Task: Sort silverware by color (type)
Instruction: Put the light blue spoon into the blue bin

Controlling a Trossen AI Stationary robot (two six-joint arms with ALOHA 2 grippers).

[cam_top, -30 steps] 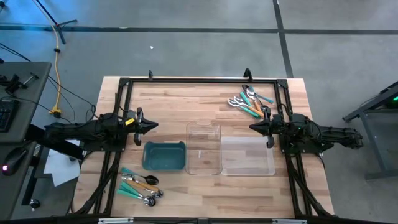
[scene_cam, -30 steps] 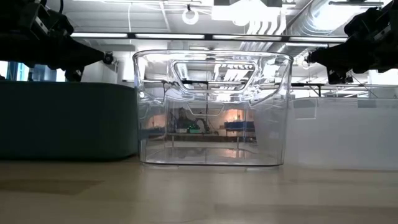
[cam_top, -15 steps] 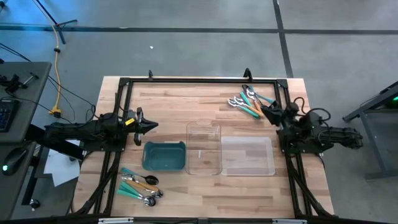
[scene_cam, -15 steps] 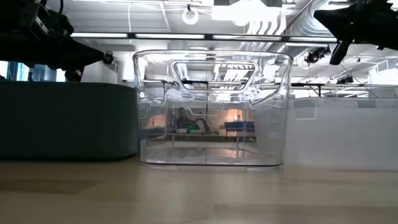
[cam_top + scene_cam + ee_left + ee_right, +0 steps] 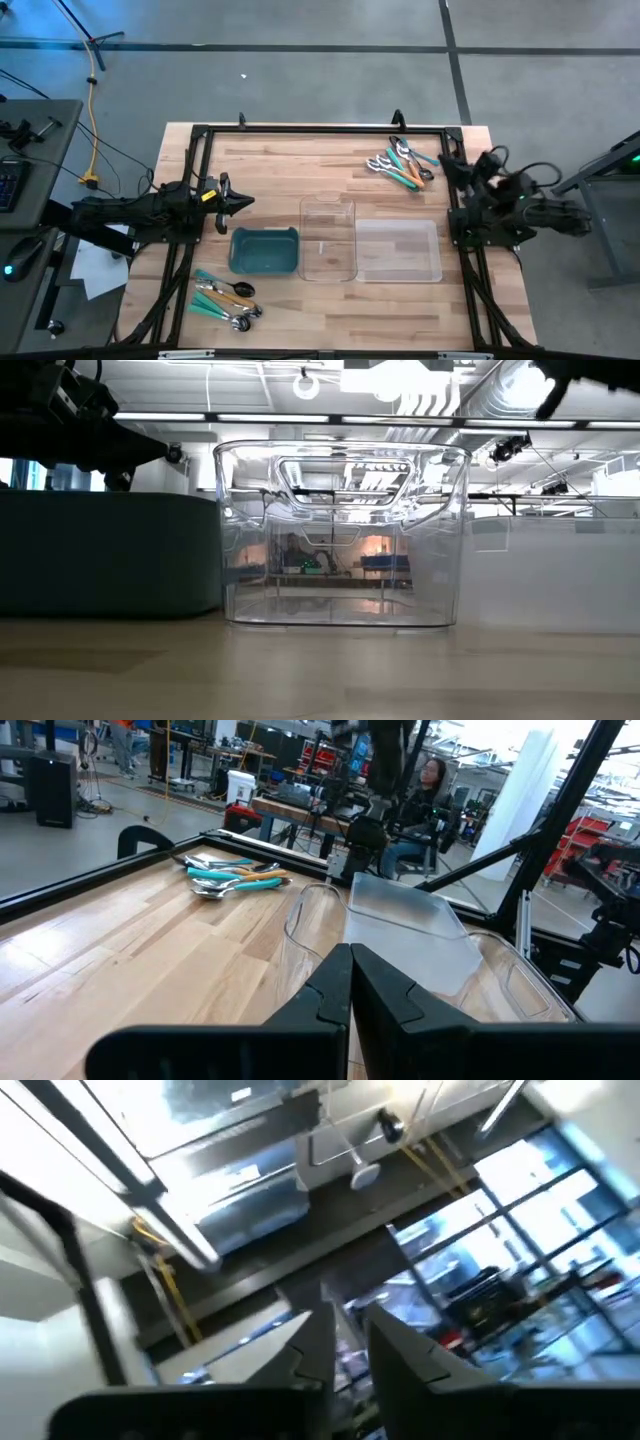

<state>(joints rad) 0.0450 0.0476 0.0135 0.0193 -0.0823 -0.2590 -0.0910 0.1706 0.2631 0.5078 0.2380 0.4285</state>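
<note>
The silverware lies in two heaps on the wooden table. One heap (image 5: 402, 165) lies at the far right, also seen in the left wrist view (image 5: 232, 877). The other (image 5: 227, 298) lies at the near left. Both hold teal and orange handles. My left gripper (image 5: 247, 202) stands shut and level just beyond the teal bin (image 5: 265, 250), touching nothing. My right gripper (image 5: 446, 162) is raised near the table's right edge, beside the far heap. It is tipped upward at the ceiling, with a narrow gap between its fingers (image 5: 345, 1330) and nothing in it.
A clear tray (image 5: 329, 238) and a frosted one (image 5: 398, 250) stand mid-table, to the right of the teal bin. A black frame (image 5: 320, 129) runs round the table's edges. A person (image 5: 430, 780) sits in the room beyond the right side.
My right gripper has risen from beside the frosted tray. It has drawn toward the table's far right corner, tipped upward and rolled. In the low view it has climbed almost out of the picture's top. My left arm and the silverware have kept still.
</note>
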